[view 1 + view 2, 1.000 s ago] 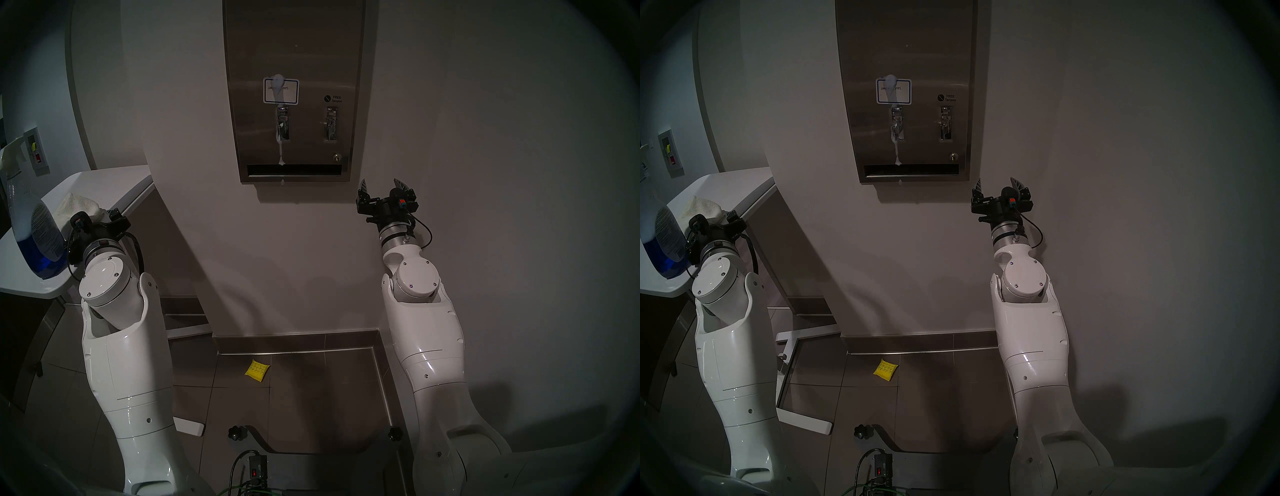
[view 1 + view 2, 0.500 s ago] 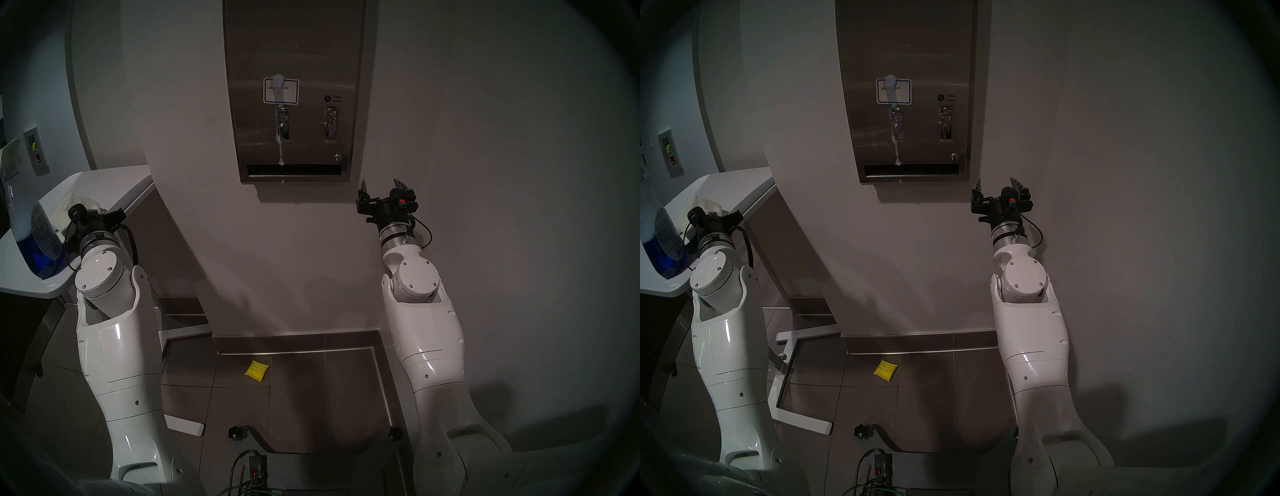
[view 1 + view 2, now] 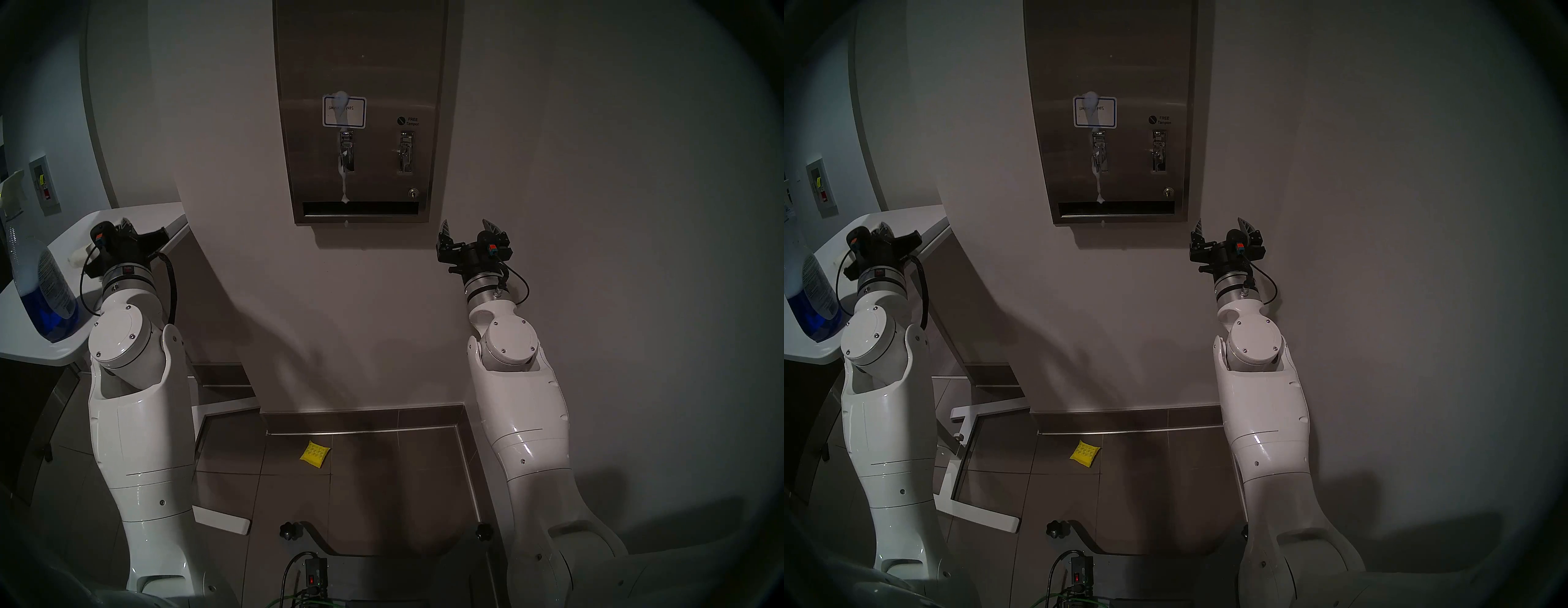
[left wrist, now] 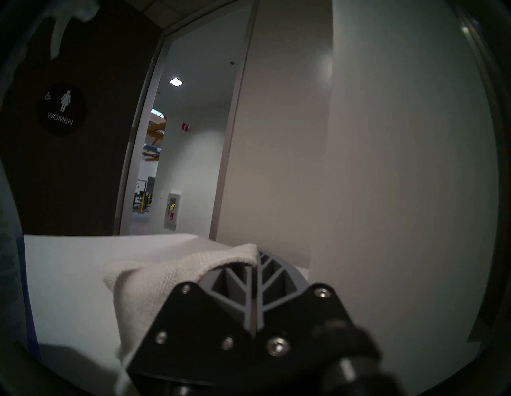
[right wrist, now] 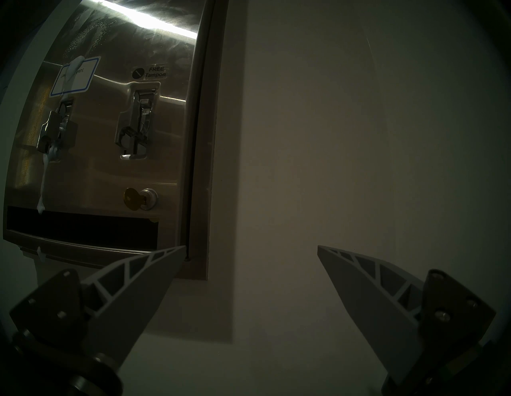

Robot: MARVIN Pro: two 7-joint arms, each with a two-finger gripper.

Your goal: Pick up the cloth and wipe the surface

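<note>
The cloth [image 4: 177, 279] hangs clenched in the left claw [image 4: 255, 276], just above the white bench [image 4: 69, 276]. Lift it clear, then carry it to the foam-streaked dispenser front [image 3: 382, 76]. The right claw [image 3: 466, 227] waits beside it, fingers spread and empty.

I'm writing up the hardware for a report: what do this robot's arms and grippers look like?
Both arms have glossy white, rounded shells with small screws and round joint caps, ending in silver wrist rings. The left gripper and right gripper are black-bodied with grey, ribbed, pointed fingers. A black cable loops beside each wrist, and each gripper body carries a small orange-and-blue connector.
</note>
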